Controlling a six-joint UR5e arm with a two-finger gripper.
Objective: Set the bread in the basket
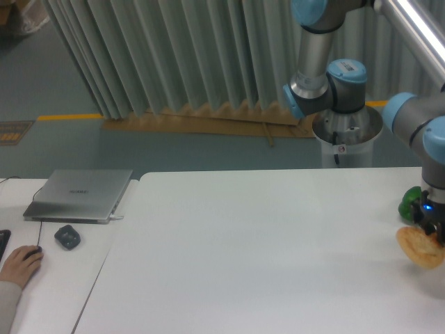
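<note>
1. You have one white tabletop (264, 250) and one closed silver laptop (80, 195); its lid marking is too small to read.
2. One bread (419, 247) hangs at the far right edge, just under the gripper (431, 229), apparently lifted.
3. The jaws clamp it.
4. One green pepper (410, 205) sits just behind.

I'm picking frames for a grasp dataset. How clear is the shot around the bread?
Fixed camera: lighting is soft and even, no glare on the white table. The bread is slightly blurred and sits near the right edge; the hand above it is partly cropped. The green pepper is mostly hidden.
</note>
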